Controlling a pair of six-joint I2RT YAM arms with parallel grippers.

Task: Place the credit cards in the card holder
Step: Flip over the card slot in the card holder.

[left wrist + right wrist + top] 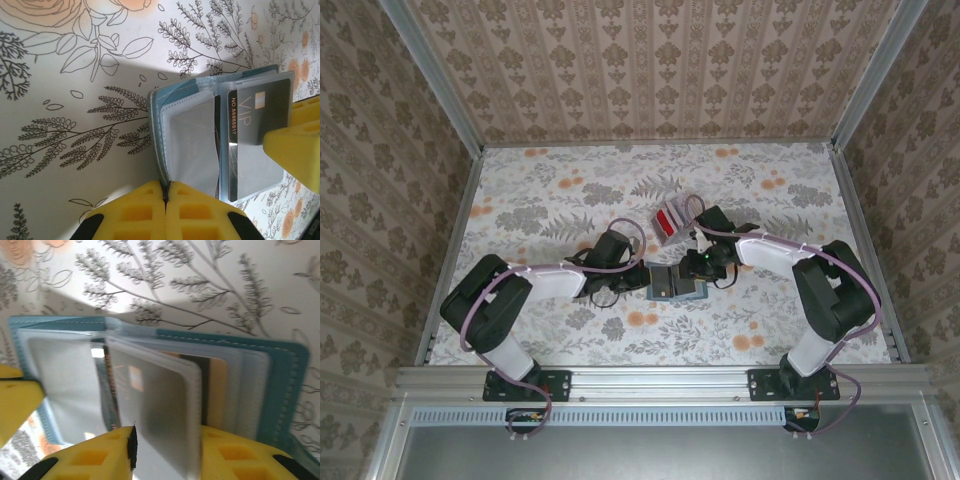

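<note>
Two robot arms meet over the middle of a floral-patterned worktop (550, 200), where the dark teal card holder (677, 284) lies spread open between them. The left hand (166, 189) has its yellow fingers pressed together on the edge of the holder's teal cover, with almost no gap between them. The right hand (167, 442) comes in from the other side. Its fingers stand a little apart, with one clear plastic sleeve of the holder standing between them but not gripped. In the left wrist view a dark card marked VIP (260, 125) sits inside one of the sleeves, and a right-hand finger rests on it. The credit cards (670, 217) (a small red and white stack) lie on the worktop just beyond the holder, towards the far wall, untouched by either hand.
</note>
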